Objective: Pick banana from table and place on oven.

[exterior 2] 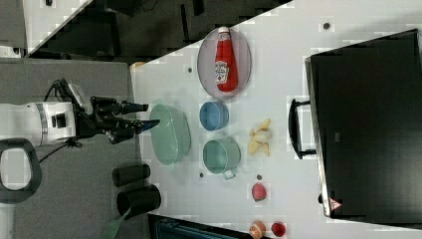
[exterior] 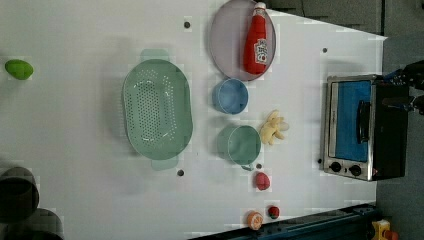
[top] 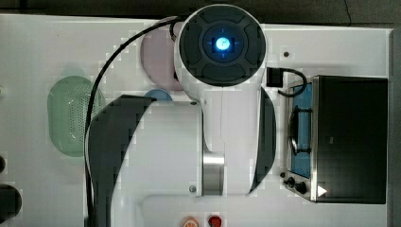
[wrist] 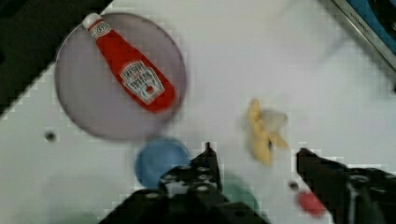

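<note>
In the wrist view the jaws (wrist: 254,163) are hanging wide apart, gripping nothing, over bare table (wrist: 261,51). One banana (wrist: 262,131) is lying just beyond them, at 3 o'clock from two cups in the left view, open table separating it from one oven (exterior: 362,131).

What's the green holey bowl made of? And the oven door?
The bowl looks like matte plastic: pale green, evenly coloured, with rows of tiny moulded holes. The oven door looks like blue-tinted glass in a shiny silver metal frame, though it might be clear plastic.
</note>
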Controlling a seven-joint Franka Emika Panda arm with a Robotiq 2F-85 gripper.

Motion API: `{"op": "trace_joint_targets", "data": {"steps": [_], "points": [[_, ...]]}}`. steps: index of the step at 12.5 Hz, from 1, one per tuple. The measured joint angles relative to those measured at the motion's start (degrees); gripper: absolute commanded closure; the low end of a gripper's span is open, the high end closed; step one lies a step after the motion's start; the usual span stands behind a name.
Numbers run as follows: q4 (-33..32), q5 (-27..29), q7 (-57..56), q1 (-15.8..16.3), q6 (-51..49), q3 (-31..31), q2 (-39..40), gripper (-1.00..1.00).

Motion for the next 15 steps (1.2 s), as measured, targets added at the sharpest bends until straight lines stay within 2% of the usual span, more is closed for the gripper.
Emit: {"op": "trace_joint_targets", "data": {"steps": [2,3,5,7,10,15], "points": [[-11.8,0.0,0.4,-0.7,-8.0,0.0,-12.2,-0.8],[-15.0,0.2,1.1,-0.8,-9.8,-0.8,-18.2,-1.0],[-15.1,0.1,1.6,-0.9,-10.3,-1.3,-27.0,-1.0],[-12.8,0.2,1.6,-1.0,-10.2,-1.2,-31.5,-1.0],[-12.6,-0.6,1.7,-1.4,-4.0,-0.7,-28.0,-1.0],[-17.9,-1.1,1.8,-2.9,7.6,0.7,-4.7,-1.0]]}}
